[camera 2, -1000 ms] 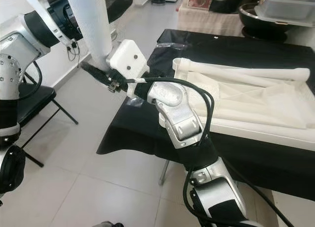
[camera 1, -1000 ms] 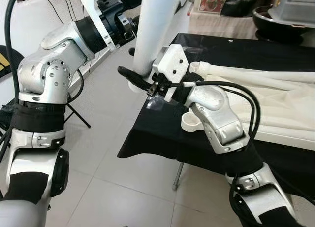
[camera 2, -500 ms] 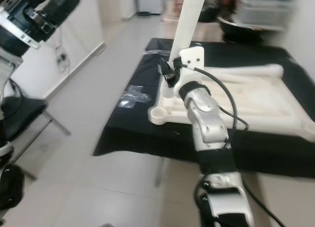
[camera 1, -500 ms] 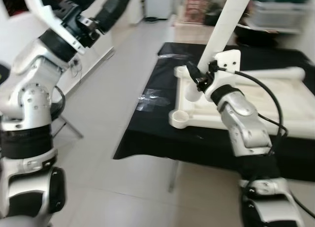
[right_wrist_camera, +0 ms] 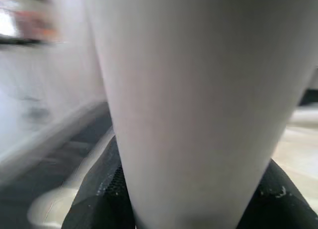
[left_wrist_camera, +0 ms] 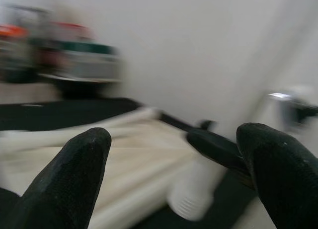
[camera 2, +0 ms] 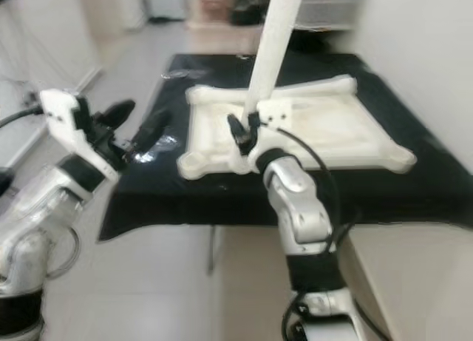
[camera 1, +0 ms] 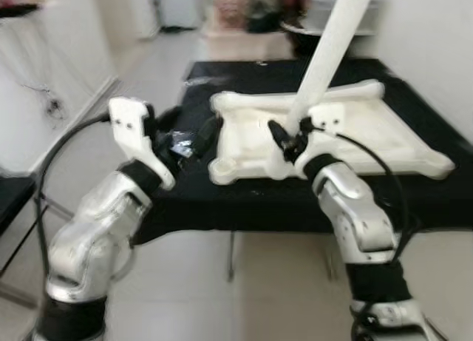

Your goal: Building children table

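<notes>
You are now facing the bench [camera 1: 414, 186] almost square on, since the camera has swung round from its corner in the last second. Your right gripper [camera 1: 290, 139] is holding the white table leg [camera 1: 332, 49] near its lower end, jaws closed around it, and the leg is now standing tilted over the upturned white tabletop [camera 1: 355, 130] instead of hanging out past the bench edge. Its foot is hovering well above the tabletop's near-left area, to the right of the round corner socket [camera 1: 222, 167]; it is not touching. Your left gripper [camera 1: 191, 132] has dropped lower but is still well above the bench, jaws spread and empty, pointing at that same corner. That is putting you in place to seat the leg.
</notes>
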### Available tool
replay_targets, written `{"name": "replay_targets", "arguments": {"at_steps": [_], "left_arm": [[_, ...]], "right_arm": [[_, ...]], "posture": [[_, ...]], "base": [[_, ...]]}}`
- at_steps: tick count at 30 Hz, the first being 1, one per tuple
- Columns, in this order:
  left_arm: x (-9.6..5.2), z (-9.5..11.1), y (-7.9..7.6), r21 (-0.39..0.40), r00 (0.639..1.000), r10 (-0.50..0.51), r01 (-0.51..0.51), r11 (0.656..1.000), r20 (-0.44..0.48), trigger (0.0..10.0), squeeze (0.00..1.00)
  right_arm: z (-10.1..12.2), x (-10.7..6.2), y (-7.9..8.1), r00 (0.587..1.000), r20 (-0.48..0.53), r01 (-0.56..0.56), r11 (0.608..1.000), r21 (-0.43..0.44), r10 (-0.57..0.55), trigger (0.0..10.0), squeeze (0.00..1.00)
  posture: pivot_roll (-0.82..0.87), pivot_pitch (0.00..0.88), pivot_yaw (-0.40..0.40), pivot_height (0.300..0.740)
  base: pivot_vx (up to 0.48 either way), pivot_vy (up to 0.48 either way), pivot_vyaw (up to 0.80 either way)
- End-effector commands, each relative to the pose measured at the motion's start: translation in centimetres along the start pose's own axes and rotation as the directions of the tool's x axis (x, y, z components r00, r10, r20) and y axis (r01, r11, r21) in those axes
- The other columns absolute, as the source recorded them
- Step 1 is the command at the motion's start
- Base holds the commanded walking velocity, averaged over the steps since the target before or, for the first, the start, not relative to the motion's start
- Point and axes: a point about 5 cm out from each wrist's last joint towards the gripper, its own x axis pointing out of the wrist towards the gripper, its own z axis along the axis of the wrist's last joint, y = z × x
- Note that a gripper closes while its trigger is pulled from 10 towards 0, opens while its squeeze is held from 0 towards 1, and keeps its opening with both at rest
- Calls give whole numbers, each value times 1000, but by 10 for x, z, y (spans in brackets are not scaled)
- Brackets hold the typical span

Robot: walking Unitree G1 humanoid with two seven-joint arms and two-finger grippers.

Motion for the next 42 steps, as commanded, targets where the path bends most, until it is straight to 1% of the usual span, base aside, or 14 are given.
{"name": "replay_targets", "arguments": {"at_steps": [1, 12, 15, 16, 19, 20, 24, 29, 30, 31, 34, 37, 38, 42], "left_arm": [[-4, 5, 4, 38, 1000, 30, -30, 999, -1, 10000, 0], [0, 20, -6, 110, 1000, -16, 13, 994, 25, 10000, 0], [3, 27, -14, 108, 991, -129, 126, 986, 25, 10000, 0], [3, 27, -14, 108, 991, -129, 126, 986, 25, 10000, 0], [11, 42, -25, 107, 959, -278, 272, 956, 47, 10000, 0], [11, 42, -25, 107, 959, -278, 272, 956, 47, 10000, 0], [28, 61, -27, 184, 931, -358, 340, 922, 69, 10000, 0], [35, 67, -27, 210, 928, -364, 341, 916, 81, 10000, 0], [43, 71, -25, 232, 934, -345, 316, 920, 95, 10000, 0], [43, 71, -25, 232, 934, -345, 316, 920, 95, 10000, 0], [64, 74, -24, 266, 958, -266, 230, 936, 107, 10000, 0], [72, 72, -21, 280, 971, -224, 194, 940, 80, 10000, 0], [75, 69, -21, 288, 973, -225, 200, 937, 58, 0, 0], [79, 66, -21, 277, 974, -226, 211, 937, 22, 0, 0]], "right_arm": [[7, 0, 14, 998, 29, -51, 999, 3, 51, 10000, 0], [2, -5, 29, 990, -17, -143, 989, -30, 142, 10000, 0], [2, -5, 34, 982, -22, -189, 980, -62, 188, 10000, 0], [2, -5, 34, 982, -22, -189, 980, -62, 188, 10000, 0], [4, -6, 43, 962, -26, -273, 953, -128, 272, 10000, 0], [4, -6, 43, 962, -26, -273, 953, -128, 272, 10000, 0], [5, -8, 63, 919, -40, -393, 898, -198, 393, 10000, 0], [5, -8, 68, 909, -41, -413, 887, -205, 414, 10000, 0], [5, -9, 72, 901, -40, -430, 879, -205, 431, 10000, 0], [5, -9, 72, 901, -40, -430, 879, -205, 431, 10000, 0], [6, -13, 82, 872, -32, -484, 849, -215, 489, 10000, 0], [7, -15, 85, 863, -32, -497, 837, -228, 504, 10000, 0], [6, -15, 84, 863, -34, -497, 835, -235, 504, 10000, 0], [5, -15, 82, 867, -43, -490, 833, -257, 496, 10000, 0]], "posture": [[-29, 28, -25, 740], [-29, 24, -24, 740], [-29, 18, -27, 740], [-29, 18, -27, 740], [-31, 10, -24, 740], [-31, 10, -24, 740], [-36, 0, -20, 740], [-36, 0, -18, 740], [-33, 0, -17, 740], [-33, 0, -17, 740], [-39, 0, -9, 740], [-43, 0, -5, 740], [-44, 0, -5, 740], [-43, 0, 0, 740]], "base": [[0, 0, 0], [0, 0, 0], [0, 0, 0], [0, 0, 0], [0, 0, 0], [0, 0, 0], [0, 0, 0], [0, 0, 0], [0, 0, 0], [0, 0, 0], [0, 0, 0], [0, 0, 0], [0, 0, 0], [0, 0, 0]]}}
